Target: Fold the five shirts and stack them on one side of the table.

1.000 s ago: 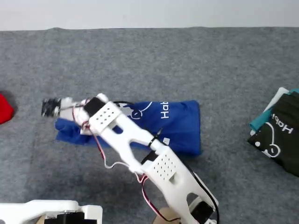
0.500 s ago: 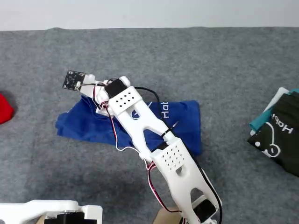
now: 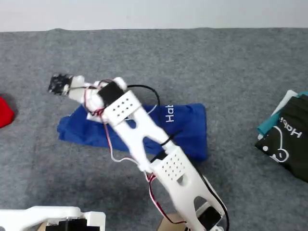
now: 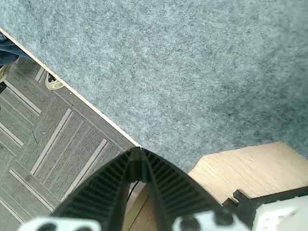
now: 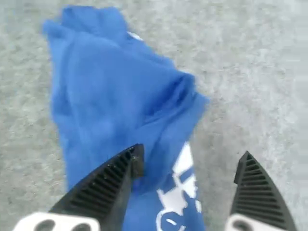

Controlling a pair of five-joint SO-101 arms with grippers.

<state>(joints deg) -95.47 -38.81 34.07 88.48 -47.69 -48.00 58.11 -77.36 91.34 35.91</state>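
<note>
blue shirt (image 3: 185, 130) is the one being worked, and the right arm does the work alone. nearest of all, at the worktop's (image 3: 202, 62) near edge, the left tool (image 4: 139, 155) sits with its jaws pressed together on nothing, the floor (image 4: 43, 144) showing past the rim.

a little farther in, the blue shirt lies mid-worktop as a long band, print up, its left end (image 5: 110, 96) rumpled and bunched, not squared off. a second ago the right tool was down on that left end. half a second ago it had lifted toward the far side, and the cloth's far-left corner sat drawn up with it. now the right tool (image 5: 191, 159) has swung a little further left and hangs raised near that end (image 3: 60, 85), jaws wide apart and empty, with the blue cloth below and between them. the corner stays where it was left.

my reading is that a tuck of the left end has just been let go. the band looks too long to stack, so it probably needs at least one more fold across.

farther out, at the worktop's right edge, a stack (image 3: 288, 137) of folded shirts waits, black on top of teal. a red shirt (image 3: 5, 113) peeks in at the left edge, apparently not yet started.
</note>
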